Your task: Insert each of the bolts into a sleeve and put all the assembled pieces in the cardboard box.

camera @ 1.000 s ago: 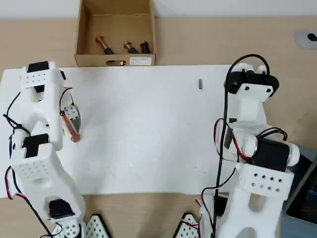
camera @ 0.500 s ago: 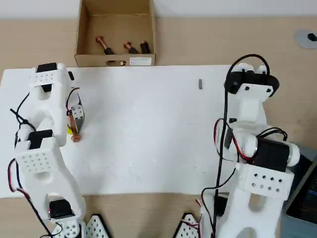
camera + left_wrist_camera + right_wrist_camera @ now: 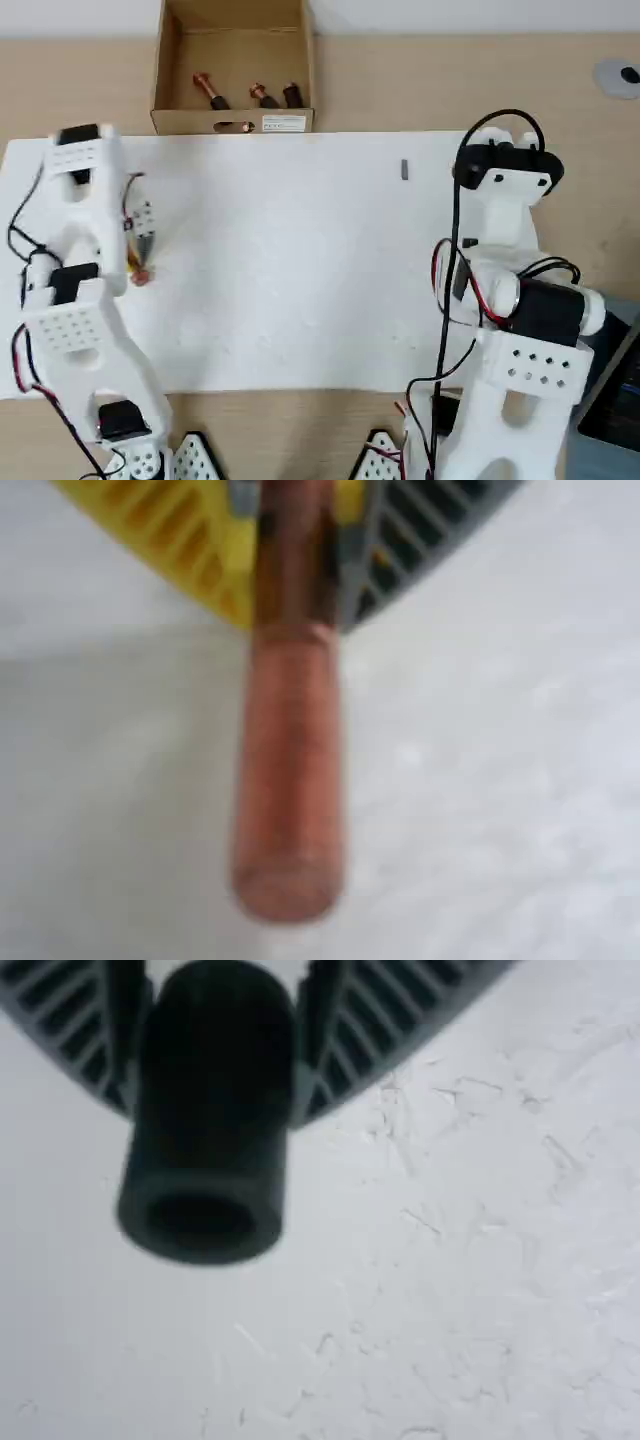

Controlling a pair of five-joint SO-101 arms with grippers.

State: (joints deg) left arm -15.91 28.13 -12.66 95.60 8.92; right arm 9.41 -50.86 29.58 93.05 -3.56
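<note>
My left gripper (image 3: 295, 585) is shut on a copper bolt (image 3: 290, 780), whose threaded end sticks out past the yellow and grey fingers, just above the white mat. In the high view that bolt (image 3: 138, 268) hangs at the mat's left side beside the left arm. My right gripper (image 3: 215, 1055) is shut on a black sleeve (image 3: 205, 1160), its open bore facing outward over the mat. The cardboard box (image 3: 232, 122) stands at the far edge with bolt-and-sleeve pieces (image 3: 210, 90) inside. A small grey strip (image 3: 405, 170) lies on the mat.
The white mat (image 3: 300, 280) covers most of the table between the arms. The right arm (image 3: 505, 250) stands over the mat's right edge. A grey disc (image 3: 620, 78) lies at the far right on the bare wood.
The left arm swung a little to the right and then back left, with the bolt still held. The right arm has not moved.
</note>
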